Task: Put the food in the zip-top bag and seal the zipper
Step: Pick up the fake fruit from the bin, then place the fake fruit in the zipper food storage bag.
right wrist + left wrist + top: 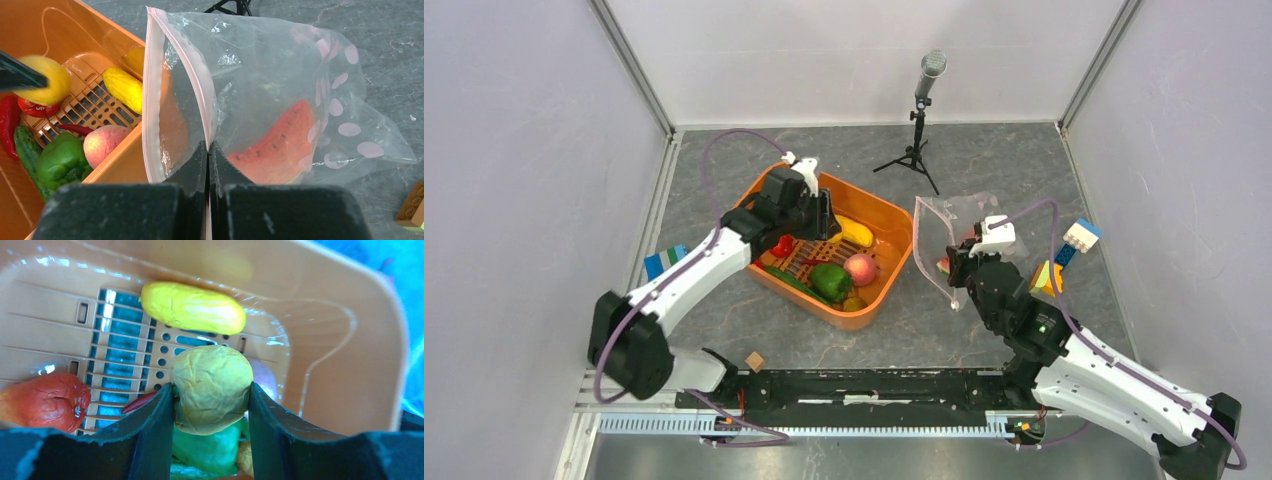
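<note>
Left fingers (152, 435) are pressed against both sides of a round, wrinkled, dull-yellow toy fruit (212, 390), which is gripped between them above the slotted floor of an orange plastic basket (350, 365). An oblong bright-yellow toy piece (192, 307), a red wrinkled toy fruit (47, 400) and a glossy green toy bell pepper (207, 447) are seen lying in the basket around it.

Right fingers (190, 175) are closed tight on the mouth edge of a clear crinkly zip-top bag printed with pinkish dots (280, 75), pinched at its thin pink zipper strip (192, 75). The strip is unsealed, and the mouth is held agape toward the basket wall just beside it. A red toy watermelon slice (282, 145) is contained in the bag, which is rested on the grey table (1024, 160).
</note>
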Motion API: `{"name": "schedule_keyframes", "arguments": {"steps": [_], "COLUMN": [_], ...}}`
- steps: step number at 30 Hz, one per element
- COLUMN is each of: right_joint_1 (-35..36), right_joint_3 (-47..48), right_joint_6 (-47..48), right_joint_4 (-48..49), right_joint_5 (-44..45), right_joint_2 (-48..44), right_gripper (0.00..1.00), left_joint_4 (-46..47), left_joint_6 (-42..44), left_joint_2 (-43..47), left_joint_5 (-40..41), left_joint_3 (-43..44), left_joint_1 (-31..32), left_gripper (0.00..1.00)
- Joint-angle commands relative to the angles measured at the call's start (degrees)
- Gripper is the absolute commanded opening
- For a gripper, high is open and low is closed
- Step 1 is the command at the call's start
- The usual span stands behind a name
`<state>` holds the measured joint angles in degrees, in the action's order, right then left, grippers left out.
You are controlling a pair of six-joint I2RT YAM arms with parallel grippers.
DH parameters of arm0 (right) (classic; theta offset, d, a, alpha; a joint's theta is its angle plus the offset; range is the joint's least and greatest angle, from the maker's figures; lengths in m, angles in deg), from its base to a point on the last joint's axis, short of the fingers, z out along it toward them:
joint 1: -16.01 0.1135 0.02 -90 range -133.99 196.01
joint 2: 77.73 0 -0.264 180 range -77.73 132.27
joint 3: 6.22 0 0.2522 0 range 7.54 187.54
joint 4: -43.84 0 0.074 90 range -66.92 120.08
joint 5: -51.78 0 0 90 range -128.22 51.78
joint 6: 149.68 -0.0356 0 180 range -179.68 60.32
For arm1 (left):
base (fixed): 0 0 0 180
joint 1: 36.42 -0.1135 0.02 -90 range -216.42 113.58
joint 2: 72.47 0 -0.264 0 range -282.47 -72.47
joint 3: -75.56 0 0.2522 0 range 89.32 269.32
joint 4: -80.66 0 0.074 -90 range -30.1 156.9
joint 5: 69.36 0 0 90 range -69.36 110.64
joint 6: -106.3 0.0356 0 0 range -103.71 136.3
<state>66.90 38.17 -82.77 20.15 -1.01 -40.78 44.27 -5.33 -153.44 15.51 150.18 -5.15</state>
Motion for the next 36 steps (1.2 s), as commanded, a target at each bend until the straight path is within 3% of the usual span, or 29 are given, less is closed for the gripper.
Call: {"name": "schedule_keyframes", "arguments": {"steps": [1, 7, 12, 23, 30, 36], "right_joint_1": [0.0, 0.0, 0.0, 0.0, 0.0, 0.0], "right_joint_3": [-0.8, -1.2, -1.4, -0.3, -0.3, 1.6], "right_joint_6": [-1.7, -3.0, -4.1, -5.4, -7.2, -7.6], "right_joint_4": [1.7, 3.5, 4.7, 4.9, 5.8, 3.3], "right_joint_5": [0.7, -1.2, -2.8, -5.1, -7.7, -10.1], "right_joint_2": [-0.5, 0.1, 0.3, -0.9, -6.2, -9.0], "right_gripper": [0.0, 0.0, 0.0, 0.0, 0.0, 0.0], "left_joint_4": [0.8, 8.6, 13.9, 27.4, 30.5, 26.6], "left_joint_6": [0.6, -4.1, -5.4, -8.0, -7.6, -0.5], "left_joint_2": [6.9, 12.6, 13.9, 9.4, 3.2, -0.7], "left_joint_5": [-3.0, -14.2, -16.8, -17.0, -15.5, -12.0], "left_joint_3": [0.0, -2.6, -2.9, -1.9, 1.9, 8.3], "left_joint_1": [0.1, 1.4, 6.9, 17.4, 20.9, 22.3], "left_gripper": [0.3, 0.3, 0.3, 0.3, 0.33, 0.38]}}
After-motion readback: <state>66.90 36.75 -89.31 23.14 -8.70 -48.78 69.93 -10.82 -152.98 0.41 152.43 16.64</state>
